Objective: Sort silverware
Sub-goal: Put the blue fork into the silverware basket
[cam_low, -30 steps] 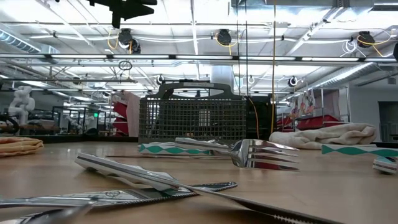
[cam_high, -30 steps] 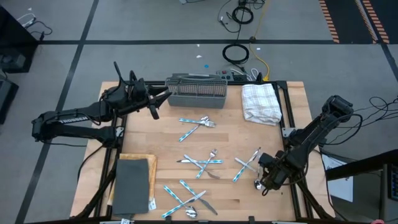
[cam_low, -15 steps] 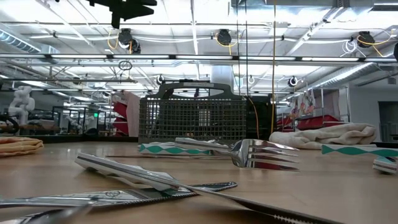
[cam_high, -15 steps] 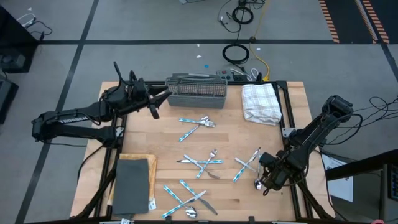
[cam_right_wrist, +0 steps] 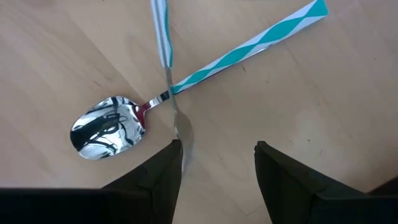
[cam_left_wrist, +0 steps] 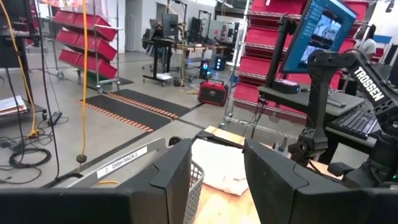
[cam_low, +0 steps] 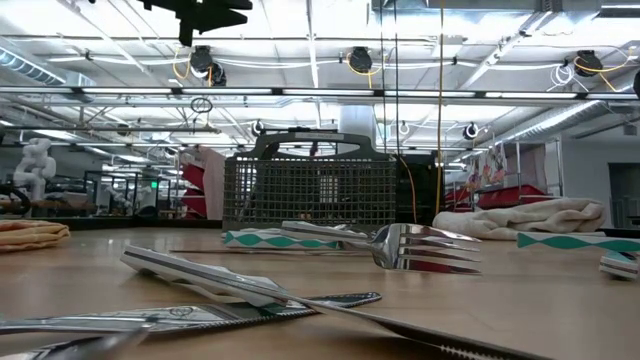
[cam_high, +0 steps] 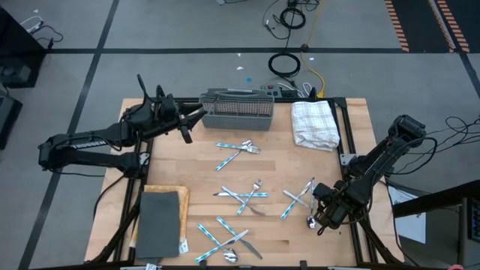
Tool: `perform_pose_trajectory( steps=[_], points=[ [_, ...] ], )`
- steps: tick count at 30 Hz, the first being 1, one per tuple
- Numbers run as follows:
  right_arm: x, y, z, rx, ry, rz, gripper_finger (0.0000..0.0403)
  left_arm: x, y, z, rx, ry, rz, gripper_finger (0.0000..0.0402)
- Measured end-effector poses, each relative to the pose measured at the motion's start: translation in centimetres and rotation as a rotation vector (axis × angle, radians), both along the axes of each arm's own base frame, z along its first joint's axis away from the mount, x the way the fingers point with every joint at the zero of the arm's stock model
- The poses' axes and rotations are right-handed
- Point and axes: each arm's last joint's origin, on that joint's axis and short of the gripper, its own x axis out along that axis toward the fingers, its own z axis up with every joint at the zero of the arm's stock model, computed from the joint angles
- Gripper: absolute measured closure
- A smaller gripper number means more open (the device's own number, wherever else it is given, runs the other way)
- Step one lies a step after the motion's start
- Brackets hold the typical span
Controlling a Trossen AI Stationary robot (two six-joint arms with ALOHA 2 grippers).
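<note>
As seen from the high view, the left gripper (cam_high: 196,115) hangs at the far left of the table, just beside the left end of the grey mesh basket (cam_high: 238,111); its fingers stand apart and hold nothing. The right gripper (cam_high: 318,218) is low over the near right part of the table (cam_high: 277,161), beside a spoon (cam_high: 310,221). The silverware (cam_high: 241,196) lies scattered on the wood: a pair near the basket, a crossed cluster at centre, another cluster at the near edge, and a crossed pair at right. A white folded towel (cam_high: 314,124) lies at the far right, and a dark board (cam_high: 158,223) at the near left.

From the low view, a fork (cam_low: 400,243) and further pieces lie flat on the table in front of the basket (cam_low: 310,190), with the towel (cam_low: 525,217) to the right.

From the left wrist view, both dark fingers (cam_left_wrist: 171,177) are parted with nothing between them; the basket rim (cam_left_wrist: 196,180) sits just beyond them.

From the right wrist view, the fingers (cam_right_wrist: 165,177) are spread and empty, above a spoon (cam_right_wrist: 112,126) with a teal-and-white striped handle, crossed by a second piece (cam_right_wrist: 163,37) of silverware.
</note>
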Motion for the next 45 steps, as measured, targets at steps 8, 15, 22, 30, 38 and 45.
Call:
perform_pose_trajectory(
  steps=[8,15,22,30,38,45],
  points=[
    [-0.7,0.6,0.0,0.007,0.003,-0.027,0.0215,0.0,0.0,-0.4,-0.009,0.037,0.0,0.0251],
    [-0.8,1.0,-0.2,0.014,0.001,-0.039,0.0215,0.0,0.0,-0.4,-0.009,0.037,0.0,0.0251],
    [-0.3,1.2,-0.5,-0.003,-0.067,-0.062,0.021,0.0,0.0,-0.3,-0.008,0.033,0.002,0.0251],
    [-0.5,1.0,-0.5,-0.025,-0.047,-0.076,0.0186,0.0,0.0,-0.4,-0.008,0.033,0.007,0.0251],
    [-0.2,1.7,-1.7,-0.042,-0.014,-0.062,0.0197,0.0,0.0,-0.4,-0.009,0.038,0.008,0.0251],
    [0.0,2.5,-3.5,-0.044,0.101,-0.076,0.0208,0.0,0.0,-0.4,-0.009,0.041,0.012,0.0251]
  ],
)
